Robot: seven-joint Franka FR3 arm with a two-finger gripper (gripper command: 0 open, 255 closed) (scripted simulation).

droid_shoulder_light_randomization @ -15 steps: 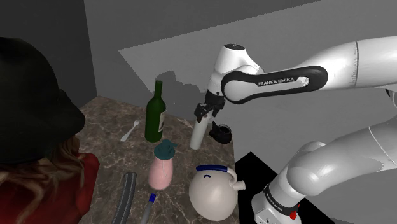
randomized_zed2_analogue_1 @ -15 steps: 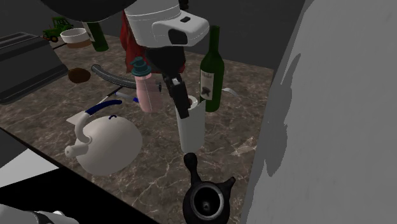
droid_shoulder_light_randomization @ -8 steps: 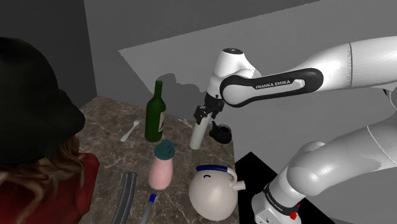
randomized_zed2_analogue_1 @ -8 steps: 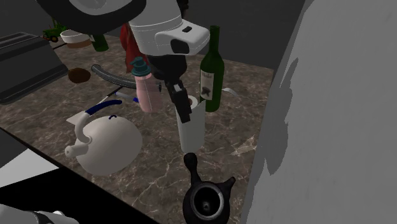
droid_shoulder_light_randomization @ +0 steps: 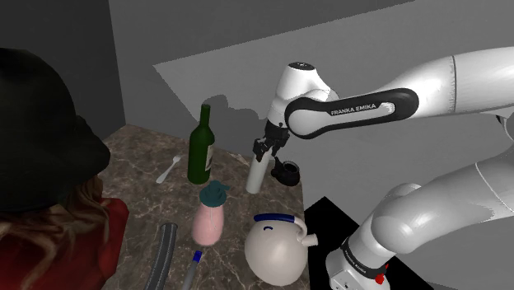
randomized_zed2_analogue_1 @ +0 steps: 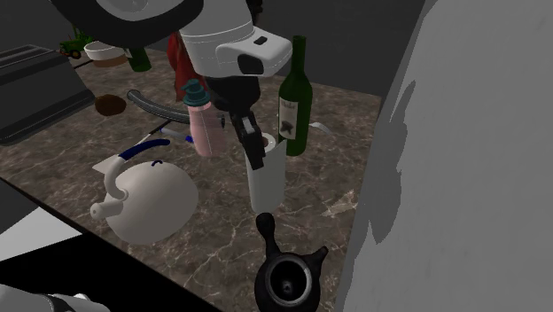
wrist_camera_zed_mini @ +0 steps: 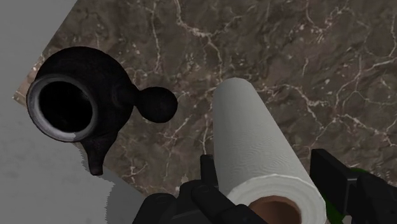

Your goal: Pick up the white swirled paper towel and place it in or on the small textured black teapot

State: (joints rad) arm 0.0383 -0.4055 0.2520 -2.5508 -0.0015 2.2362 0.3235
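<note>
Though ungripped, towel (wrist_camera_zed_mini: 254, 153) btwn fingers (wrist_camera_zed_mini: 347, 188).

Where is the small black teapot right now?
In the shoulder view, the black teapot stands near the counter's right edge, just right of the upright paper towel roll.

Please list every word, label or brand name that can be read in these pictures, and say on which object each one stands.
"FRANKA EMIKA": on the dark band of the robot arm.
Paper label on the green wine bottle: too small to read.
No other text can be read.
</note>
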